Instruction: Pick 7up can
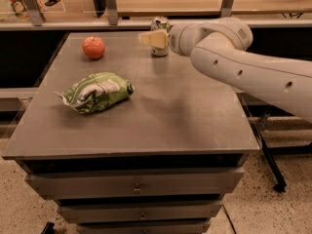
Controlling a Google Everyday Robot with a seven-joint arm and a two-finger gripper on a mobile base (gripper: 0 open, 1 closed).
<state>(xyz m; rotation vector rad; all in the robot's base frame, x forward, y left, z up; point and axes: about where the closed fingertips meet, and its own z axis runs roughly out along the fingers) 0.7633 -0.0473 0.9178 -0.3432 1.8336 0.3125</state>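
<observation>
The 7up can (159, 24) stands upright at the far edge of the grey table (161, 116), a little right of its middle. It is white and green with a silver top. My gripper (149, 37) reaches in from the right on the white arm (234, 57). It is at the can's height and covers the can's middle, so only the top and the base show. I cannot tell whether it touches the can.
A red apple (93, 47) sits at the far left of the table. A green and white chip bag (95, 91) lies left of centre. A wooden shelf with metal posts (112, 4) runs behind the table. Drawers (136, 186) are under the table top.
</observation>
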